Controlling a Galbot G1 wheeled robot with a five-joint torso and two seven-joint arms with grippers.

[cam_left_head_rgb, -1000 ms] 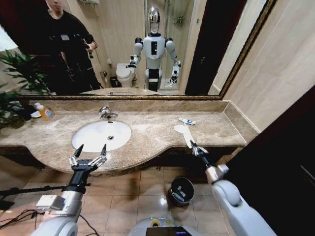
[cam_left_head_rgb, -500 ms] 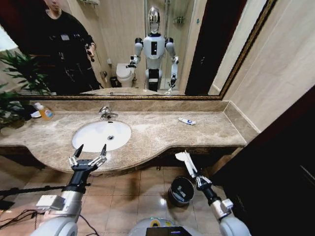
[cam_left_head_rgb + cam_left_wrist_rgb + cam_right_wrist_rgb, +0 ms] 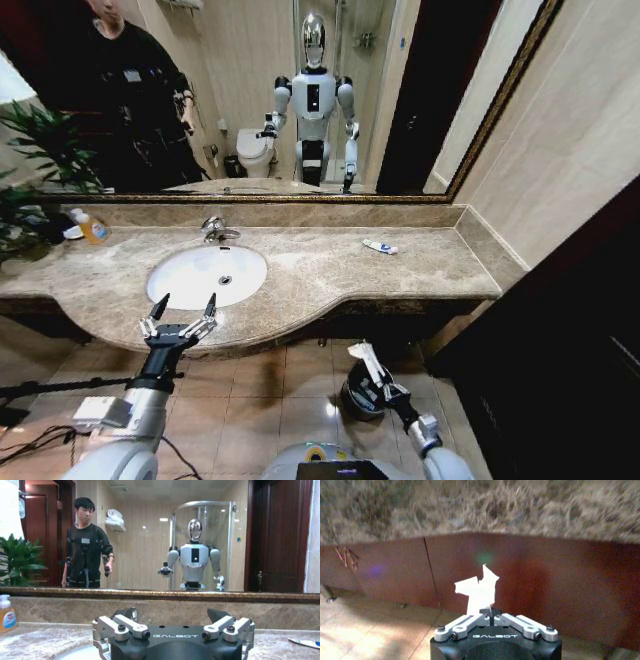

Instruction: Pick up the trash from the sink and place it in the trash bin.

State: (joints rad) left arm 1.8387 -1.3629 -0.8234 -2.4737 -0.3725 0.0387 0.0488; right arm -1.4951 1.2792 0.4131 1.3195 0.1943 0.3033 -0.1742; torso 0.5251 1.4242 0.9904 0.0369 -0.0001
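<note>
My right gripper [image 3: 378, 378] is low below the counter edge, shut on a strip of crumpled white paper [image 3: 362, 356] that sticks up from its fingers. It hangs just above the dark round trash bin [image 3: 352, 394] on the tiled floor. In the right wrist view the paper [image 3: 477, 588] stands out of the shut gripper [image 3: 492, 612] against the brown cabinet front. The white oval sink [image 3: 190, 278] sits in the marble counter. In front of it my left gripper [image 3: 185, 305] hovers open and holds nothing. A small white and blue tube [image 3: 380, 247] lies on the counter at the right.
An orange pump bottle [image 3: 93, 229] stands at the counter's back left, beside a plant [image 3: 35, 150]. The chrome faucet [image 3: 214, 230] rises behind the basin. In the left wrist view the open left gripper [image 3: 171, 615] faces the mirror, with the tube [image 3: 305, 642] off to one side.
My right arm has dropped from the counter's front edge down toward the floor, carrying the paper to just above the bin. The left arm has not moved.
</note>
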